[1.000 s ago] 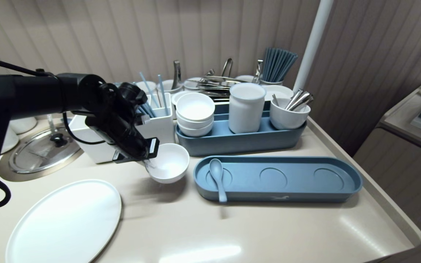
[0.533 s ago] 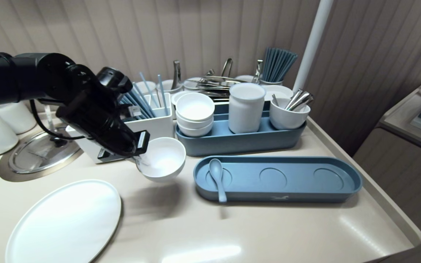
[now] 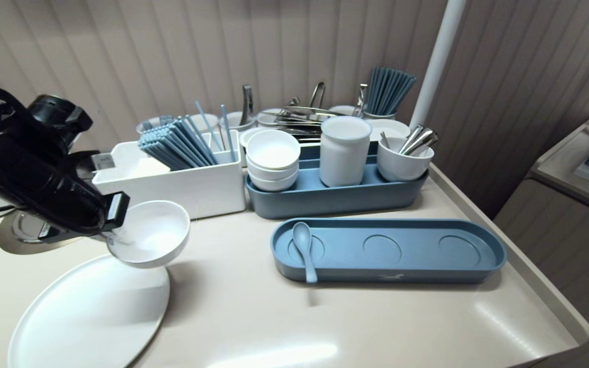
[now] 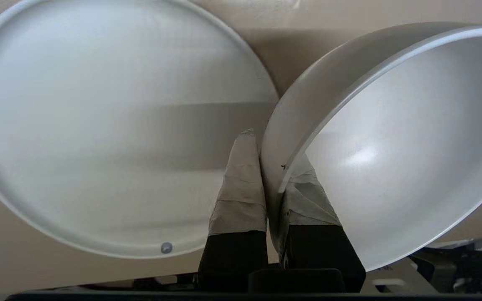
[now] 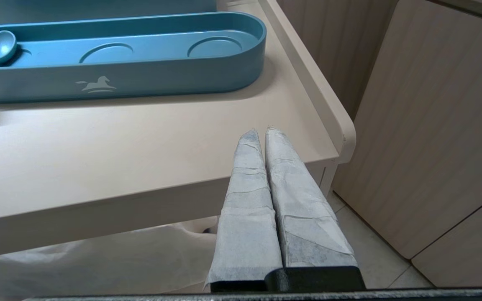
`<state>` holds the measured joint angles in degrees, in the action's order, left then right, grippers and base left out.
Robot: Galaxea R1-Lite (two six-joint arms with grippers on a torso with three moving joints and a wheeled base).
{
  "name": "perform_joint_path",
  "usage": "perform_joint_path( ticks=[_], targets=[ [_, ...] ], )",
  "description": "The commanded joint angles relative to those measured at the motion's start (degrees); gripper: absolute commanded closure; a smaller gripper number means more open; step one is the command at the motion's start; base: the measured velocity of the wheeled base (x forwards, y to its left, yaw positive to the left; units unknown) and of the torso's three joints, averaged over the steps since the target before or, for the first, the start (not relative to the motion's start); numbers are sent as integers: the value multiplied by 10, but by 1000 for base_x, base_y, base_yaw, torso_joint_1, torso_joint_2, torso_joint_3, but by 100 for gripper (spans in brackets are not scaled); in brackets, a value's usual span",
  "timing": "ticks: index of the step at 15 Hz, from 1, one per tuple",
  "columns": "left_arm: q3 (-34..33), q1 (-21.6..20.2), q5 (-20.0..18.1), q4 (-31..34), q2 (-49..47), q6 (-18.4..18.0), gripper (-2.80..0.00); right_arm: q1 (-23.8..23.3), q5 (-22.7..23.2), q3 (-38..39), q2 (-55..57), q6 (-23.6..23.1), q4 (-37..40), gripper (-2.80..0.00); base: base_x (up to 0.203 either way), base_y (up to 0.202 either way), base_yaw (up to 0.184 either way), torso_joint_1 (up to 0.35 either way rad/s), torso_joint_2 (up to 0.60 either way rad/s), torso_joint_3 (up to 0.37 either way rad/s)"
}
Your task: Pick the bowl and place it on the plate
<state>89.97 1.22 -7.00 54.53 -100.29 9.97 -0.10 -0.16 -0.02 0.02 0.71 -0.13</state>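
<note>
The left gripper [image 3: 112,234] pinched the white bowl [image 3: 152,240] by its rim above the far edge of the oval plate [image 3: 90,312]. The right gripper [image 5: 262,133] was closed. The blue tray [image 5: 161,79] carried a horse logo [image 5: 96,85].

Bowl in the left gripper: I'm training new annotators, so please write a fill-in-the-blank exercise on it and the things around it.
The left gripper grips the bowl by its ____.
The bowl is ____ inside.
The spoon and the tray under it are both ____.
The right gripper, shut, holds ____.
Missing words: rim; empty; blue; nothing.
</note>
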Motion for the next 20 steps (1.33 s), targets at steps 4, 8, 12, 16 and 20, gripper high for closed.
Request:
perform_joint_path(
  ticks=[4, 8, 12, 16, 20],
  targets=[
    [-78, -64, -1, -23, 37, -35, 0, 0, 0, -1, 0, 0, 0, 0, 0, 0, 0, 0, 0, 0],
    [-141, -110, -3, -67, 47, -60, 0, 0, 0, 0, 0, 0, 0, 0, 0, 0, 0, 0, 0, 0],
    [-189, -136, -4, -108, 47, -85, 0, 0, 0, -1, 1, 0, 0, 0, 0, 0, 0, 0, 0, 0],
    [-220, -159, -6, -144, 42, -95, 0, 0, 0, 0, 0, 0, 0, 0, 0, 0, 0, 0, 0, 0],
    [-221, -186, -20, -145, 41, -110, 0, 0, 0, 0, 0, 0, 0, 0, 0, 0, 0, 0, 0, 0]
  ],
)
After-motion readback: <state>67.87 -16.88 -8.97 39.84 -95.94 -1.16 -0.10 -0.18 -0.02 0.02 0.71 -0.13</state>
